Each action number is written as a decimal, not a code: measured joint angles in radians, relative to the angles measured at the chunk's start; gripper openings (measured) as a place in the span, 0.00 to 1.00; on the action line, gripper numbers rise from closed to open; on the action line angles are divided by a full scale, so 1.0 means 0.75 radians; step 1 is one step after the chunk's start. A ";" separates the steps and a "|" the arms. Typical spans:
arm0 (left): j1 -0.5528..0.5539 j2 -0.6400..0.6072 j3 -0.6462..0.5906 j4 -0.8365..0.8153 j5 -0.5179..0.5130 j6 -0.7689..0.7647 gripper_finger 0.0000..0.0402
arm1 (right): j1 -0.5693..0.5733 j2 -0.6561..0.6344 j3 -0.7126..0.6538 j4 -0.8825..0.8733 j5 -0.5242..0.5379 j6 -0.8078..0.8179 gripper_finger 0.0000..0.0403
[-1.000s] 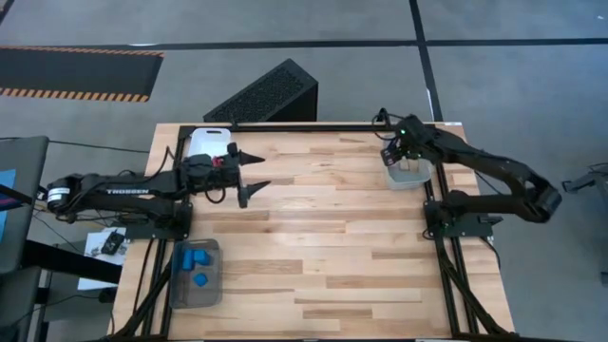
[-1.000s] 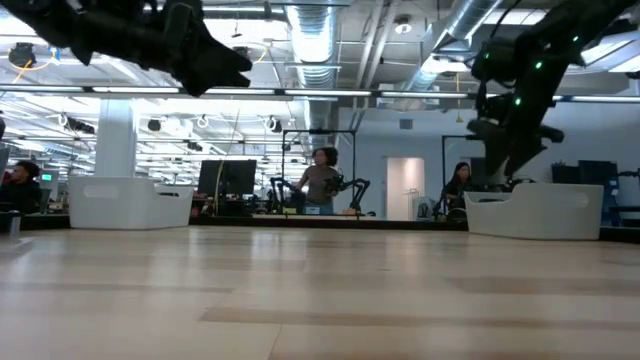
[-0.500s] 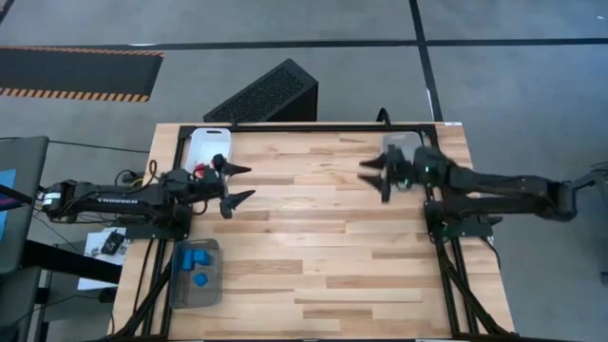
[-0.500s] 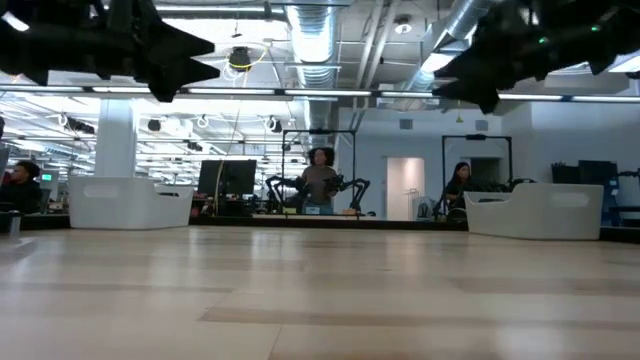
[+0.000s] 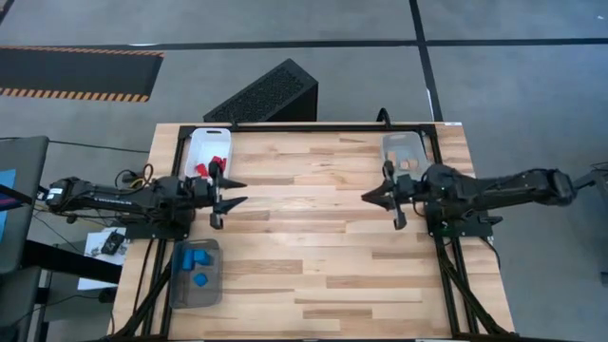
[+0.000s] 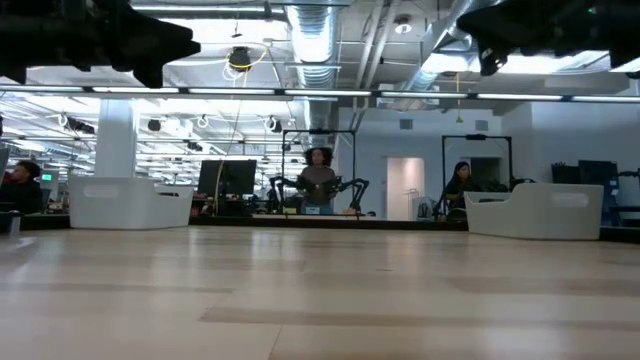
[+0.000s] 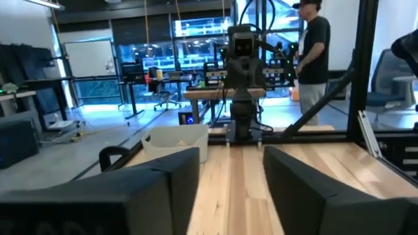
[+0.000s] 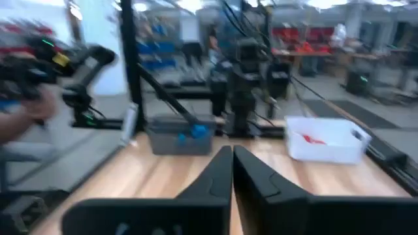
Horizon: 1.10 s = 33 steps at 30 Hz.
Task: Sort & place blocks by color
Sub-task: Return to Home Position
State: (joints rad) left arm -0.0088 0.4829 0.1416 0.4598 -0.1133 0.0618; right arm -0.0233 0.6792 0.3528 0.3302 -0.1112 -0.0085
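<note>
Moved: the left arm has drawn back toward its own end of the table, and the right gripper has moved out toward the middle. A second ago the right gripper [image 5: 370, 197] hung over the grey tray [image 5: 404, 144]; it now lies level above bare wood. The left gripper [image 5: 236, 192] has slid back from the middle toward its base.
Left gripper: part open, its two fingers [image 7: 163, 189] somewhat apart with nothing between them, pointing across the table [image 5: 313, 256] at the other arm.
Right gripper: clenched on nothing, its fingers pressed together to a thin seam, pointing back at the left one. The two grippers are well apart, with the table's middle between them.
Red blocks [image 5: 202, 169]: nearest the left gripper, just beside its wrist, lying in the white tray [image 5: 209, 141].
Blue blocks [image 5: 196, 258]: farther from the left gripper, on the opposite side of its arm, in the clear tray [image 5: 190, 296] at the table's edge.
Wood blocks [image 5: 406, 163]: just beside the right gripper's wrist, in the grey tray. They are the farthest of all from the left gripper, across the whole table.
Block count: too small to tell how many lie in any one tray.
Room beyond: past the table's far edge, people [image 6: 320, 185] stand and sit among desks and screens.
</note>
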 joint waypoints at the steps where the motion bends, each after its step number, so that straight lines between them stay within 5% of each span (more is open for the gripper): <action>1: -0.006 -0.014 -0.002 -0.018 -0.008 0.008 0.39 | -0.009 -0.013 -0.023 0.043 -0.031 0.001 0.11; 6: -0.008 -0.096 -0.057 -0.021 -0.006 0.011 0.28 | -0.082 -0.070 -0.138 0.191 -0.188 0.089 0.04; 14: -0.008 -0.305 -0.115 -0.069 -0.004 0.032 0.18 | -0.157 -0.202 -0.176 0.082 -0.207 0.117 0.04; 26: -0.008 -0.632 -0.115 -0.371 0.001 0.032 0.14 | -0.110 -0.348 -0.289 0.044 -0.229 0.147 0.04; 33: -0.008 -0.639 -0.114 -0.416 0.027 0.014 0.14 | -0.151 -0.460 -0.413 0.148 -0.290 0.192 0.04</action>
State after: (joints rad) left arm -0.0147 0.0039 0.0559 0.1474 -0.0928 0.0721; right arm -0.1362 0.3339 0.0430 0.4410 -0.3284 0.1353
